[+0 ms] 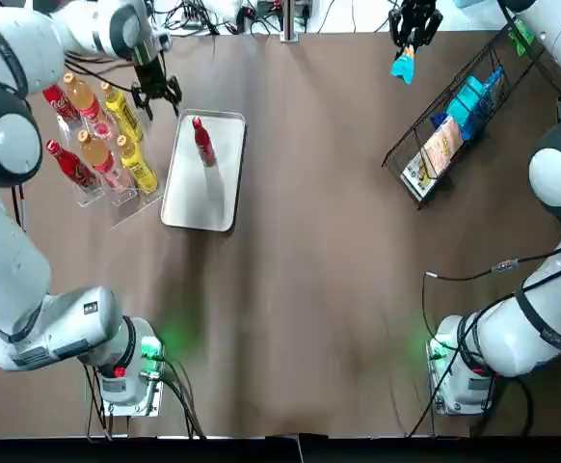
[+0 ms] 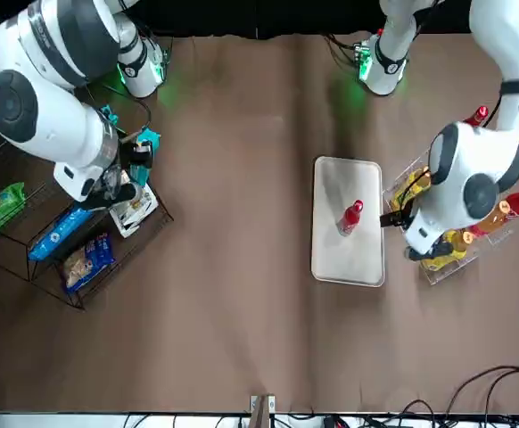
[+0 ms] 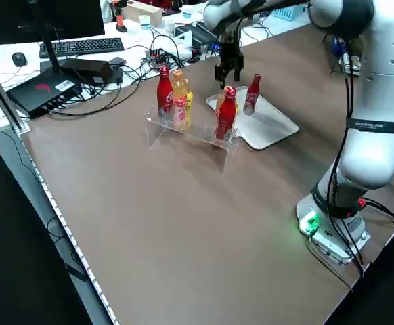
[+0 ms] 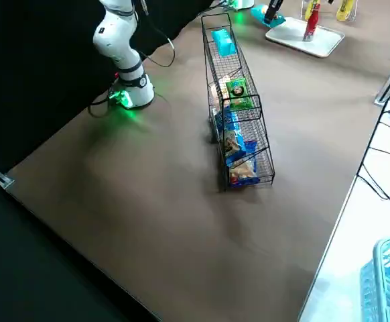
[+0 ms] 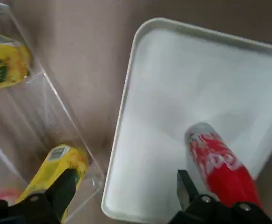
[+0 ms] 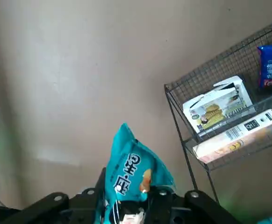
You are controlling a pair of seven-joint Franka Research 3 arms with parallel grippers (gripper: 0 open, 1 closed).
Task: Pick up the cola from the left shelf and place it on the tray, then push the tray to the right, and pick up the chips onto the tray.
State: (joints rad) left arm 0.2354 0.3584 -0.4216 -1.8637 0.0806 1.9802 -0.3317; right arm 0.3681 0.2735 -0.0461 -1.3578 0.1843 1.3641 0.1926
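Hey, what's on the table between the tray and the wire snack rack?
Nothing rests there: top view shows bare table from tray to wire rack; right gripper holds chips nearby.

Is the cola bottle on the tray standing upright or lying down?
Upright: the cola bottle stands on its base on the tray, cap pointing up.
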